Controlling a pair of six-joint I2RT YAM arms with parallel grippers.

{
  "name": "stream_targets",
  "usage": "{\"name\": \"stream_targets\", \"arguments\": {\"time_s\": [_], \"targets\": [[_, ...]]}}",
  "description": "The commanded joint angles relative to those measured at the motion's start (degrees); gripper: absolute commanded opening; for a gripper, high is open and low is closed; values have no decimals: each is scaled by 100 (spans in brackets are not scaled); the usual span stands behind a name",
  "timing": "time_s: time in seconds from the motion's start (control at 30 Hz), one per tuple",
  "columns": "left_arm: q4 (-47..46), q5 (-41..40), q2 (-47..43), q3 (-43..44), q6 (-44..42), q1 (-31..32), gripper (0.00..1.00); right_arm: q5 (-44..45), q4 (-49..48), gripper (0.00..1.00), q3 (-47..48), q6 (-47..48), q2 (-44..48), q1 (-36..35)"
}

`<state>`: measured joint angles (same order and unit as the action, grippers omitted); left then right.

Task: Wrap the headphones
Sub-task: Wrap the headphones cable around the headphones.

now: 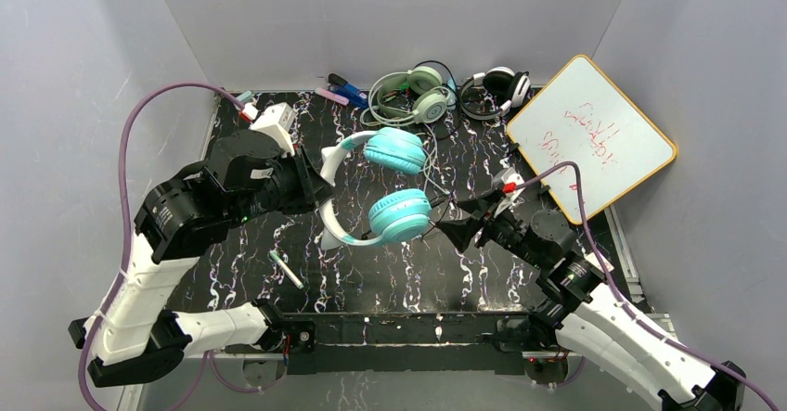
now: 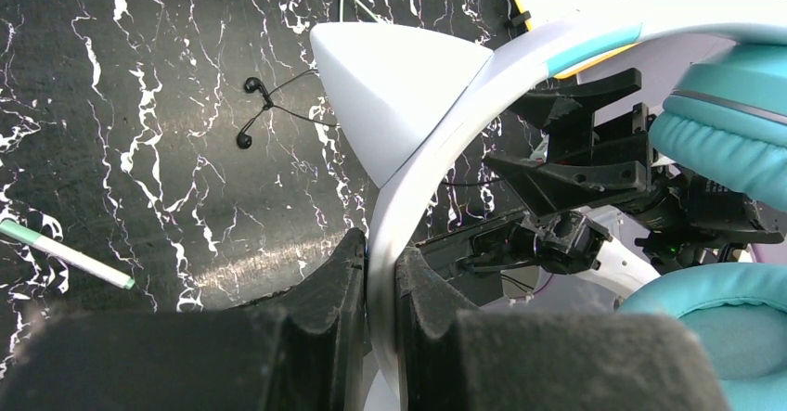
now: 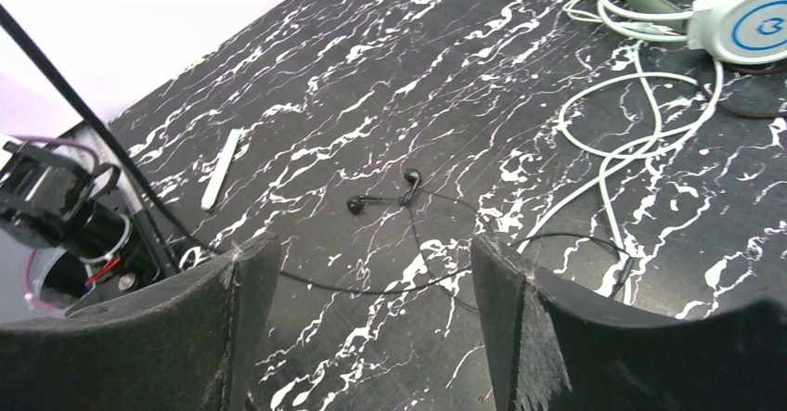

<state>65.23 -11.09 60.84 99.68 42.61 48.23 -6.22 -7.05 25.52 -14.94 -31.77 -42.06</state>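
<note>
The teal headphones [image 1: 397,216] with a white cat-ear band [image 1: 332,159] hang above the middle of the table. My left gripper [image 1: 316,186] is shut on the band; in the left wrist view its jaws [image 2: 380,255] pinch the white band just below a cat ear [image 2: 390,86]. My right gripper [image 1: 447,220] is open and empty just right of the lower teal cup. In the right wrist view [image 3: 371,309] a thin black cable [image 3: 371,290] hangs above the table between its fingers. The mint-green headset [image 1: 415,96] and the black-and-white headset [image 1: 498,89] lie at the back.
A whiteboard [image 1: 590,138] leans at the back right. A white-green pen [image 1: 286,269] lies front left. Markers [image 1: 341,90] lie at the back. Black earbuds [image 3: 385,193] and loops of pale cable [image 3: 631,123] lie on the black marbled table [image 1: 371,272].
</note>
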Motion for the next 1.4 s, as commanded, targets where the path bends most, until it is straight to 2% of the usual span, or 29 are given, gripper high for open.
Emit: {"name": "stream_targets", "arguments": {"time_s": [0.0, 0.23, 0.37, 0.43, 0.5, 0.63, 0.73, 0.97, 1.2, 1.37], "targets": [[-78, -19, -28, 331, 273, 29, 0, -669, -426, 80, -77, 120, 217, -9], [-162, 66, -44, 280, 339, 31, 0, -1468, -1110, 80, -108, 82, 38, -6], [-245, 145, -63, 233, 348, 31, 0, -1532, -1568, 79, -12, -20, -347, -12], [-263, 172, -70, 200, 351, 29, 0, -1471, -1747, 74, 51, -60, -538, -5], [-269, 178, -72, 160, 343, 29, 0, -1538, -1930, 64, 135, -114, -709, -4], [-257, 48, -94, 5, 197, 29, 0, -1591, -1929, 25, 411, -298, -874, -12], [-248, -168, -137, -172, -65, 29, 0, -1259, -1622, 2, 596, -308, -710, -11], [-372, -627, -159, -758, -1271, 29, 0, -398, -400, 1, 1488, 40, -600, -12], [-574, -580, 113, -1324, -2006, 29, 0, -685, 1086, 1, 3100, 576, -1659, -13], [-911, -589, 347, -1548, -2094, 29, 0, -202, 1602, 1, 3945, 662, -2259, -26]]}}
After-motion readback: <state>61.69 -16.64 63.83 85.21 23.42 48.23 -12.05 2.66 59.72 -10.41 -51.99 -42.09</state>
